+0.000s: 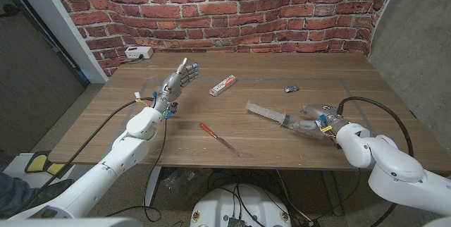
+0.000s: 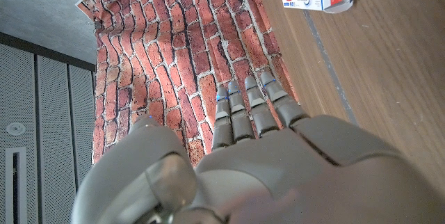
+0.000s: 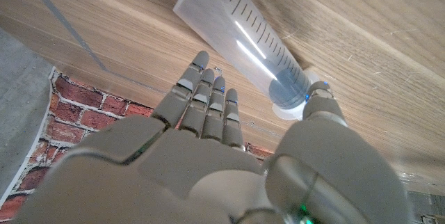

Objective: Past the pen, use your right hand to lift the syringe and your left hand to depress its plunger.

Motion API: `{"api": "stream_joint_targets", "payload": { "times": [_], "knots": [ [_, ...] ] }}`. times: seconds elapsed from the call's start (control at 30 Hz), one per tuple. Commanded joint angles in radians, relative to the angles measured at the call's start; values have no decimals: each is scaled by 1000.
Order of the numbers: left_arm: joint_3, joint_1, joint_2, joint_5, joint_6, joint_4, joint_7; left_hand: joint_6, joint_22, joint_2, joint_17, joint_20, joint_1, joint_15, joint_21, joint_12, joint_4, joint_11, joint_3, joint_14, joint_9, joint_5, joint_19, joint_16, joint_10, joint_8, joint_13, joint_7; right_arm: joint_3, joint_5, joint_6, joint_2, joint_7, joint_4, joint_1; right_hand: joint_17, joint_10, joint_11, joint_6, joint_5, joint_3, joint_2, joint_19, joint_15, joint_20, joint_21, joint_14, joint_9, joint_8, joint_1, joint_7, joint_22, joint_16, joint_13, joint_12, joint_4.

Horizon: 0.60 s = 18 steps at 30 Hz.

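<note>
The syringe [image 1: 271, 114] lies right of the pen [image 1: 211, 133], the right hand [image 1: 318, 120] spread beside its plunger end (thumb touching, no grip yet). A loose close could roll it away; the left hand [image 1: 177, 82] waits spread, far left.

Clear syringe [image 1: 271, 114] lies flat on table (beyond red pen [image 1: 209, 131]).

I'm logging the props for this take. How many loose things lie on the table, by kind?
Syringe: 1
Red pen: 1
Toothpaste box: 1
Small dark object, too small to identify: 1
White device at the far left corner: 1
Total: 5
</note>
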Motion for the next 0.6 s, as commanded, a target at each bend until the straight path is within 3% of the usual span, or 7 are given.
{"api": "stream_joint_targets", "payload": {
  "times": [0.03,0.6],
  "knots": [
    [0,3,7,10,14,-15,17,10,2,4,1,11,-3,6,-1,-2,10,5,-3,-2,5,1,2,-3,5,-3,2,2,-102,5,-37,-22,20,19,88,0,16,-1,14,0,10,0,22,-10,-10,10,22,3,7,20,-6,3,5,4,10,-3],
    [-2,6,15,6,33,-23,23,11,2,2,2,16,-14,9,-3,-5,18,6,-10,0,5,0,3,-3,4,-6,2,1,-193,-32,-82,-17,45,32,163,1,78,-25,77,-4,44,28,93,-36,-27,21,94,0,20,95,-29,3,12,2,28,-8]
  ]
}}
